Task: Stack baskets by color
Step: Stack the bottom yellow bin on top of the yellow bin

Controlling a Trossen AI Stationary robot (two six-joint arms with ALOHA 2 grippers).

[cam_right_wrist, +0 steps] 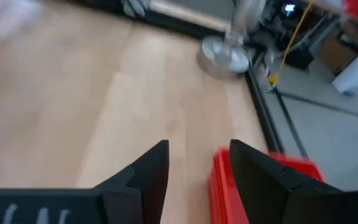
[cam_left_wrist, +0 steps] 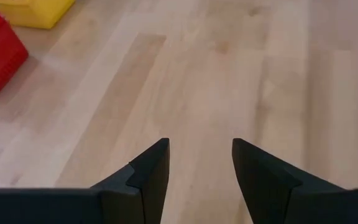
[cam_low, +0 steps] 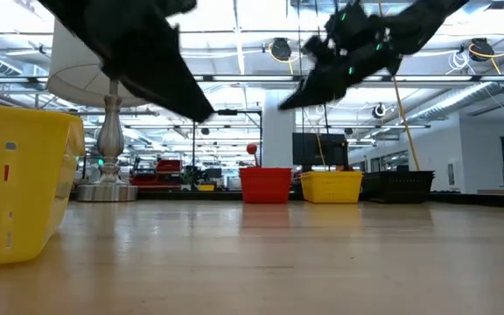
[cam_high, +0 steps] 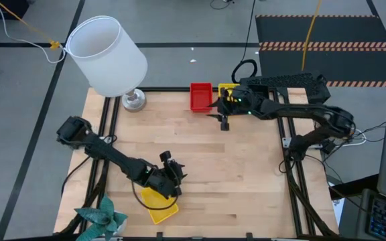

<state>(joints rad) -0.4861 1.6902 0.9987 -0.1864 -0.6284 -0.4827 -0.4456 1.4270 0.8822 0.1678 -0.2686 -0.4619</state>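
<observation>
High view: right gripper (cam_high: 224,122) hovers beside the red basket (cam_high: 200,96), jaws apart (left gripper (cam_high: 173,175) likewise).

Grey floor (cam_high: 32,100) all around the wooden surface (cam_high: 246,174); hazard-striped black mat (cam_high: 327,33) beyond it; bright ceiling lights (cam_low: 234,17) overhead.

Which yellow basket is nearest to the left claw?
The yellow basket at the table's front edge, right beside the left claw; the other yellow one sits at the back by the red basket.
</observation>
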